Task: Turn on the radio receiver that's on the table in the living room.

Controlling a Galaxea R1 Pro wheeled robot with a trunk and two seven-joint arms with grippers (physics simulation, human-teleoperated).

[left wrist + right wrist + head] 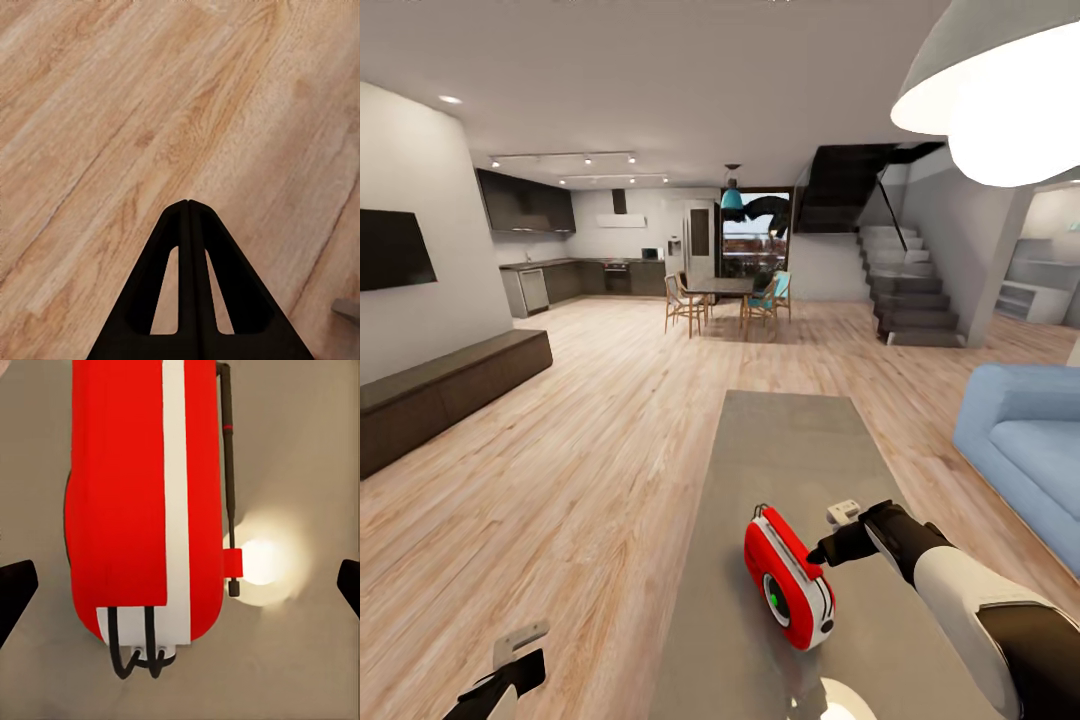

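While the radio receiver (788, 580) lies on the grey worktop (790, 440), its long side runs up the worktop and its dial end faces near. The right gripper (830, 540) hangs beside it, jaws spread wide. The left gripper (188, 206) jaws are pressed together over the floor (112, 112).

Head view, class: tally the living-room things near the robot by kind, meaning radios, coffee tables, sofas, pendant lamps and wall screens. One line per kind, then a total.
Radio receiver: 1
Table: 1
Blue sofa: 1
White pendant lamp: 1
Dark wall screen: 1
Total: 5
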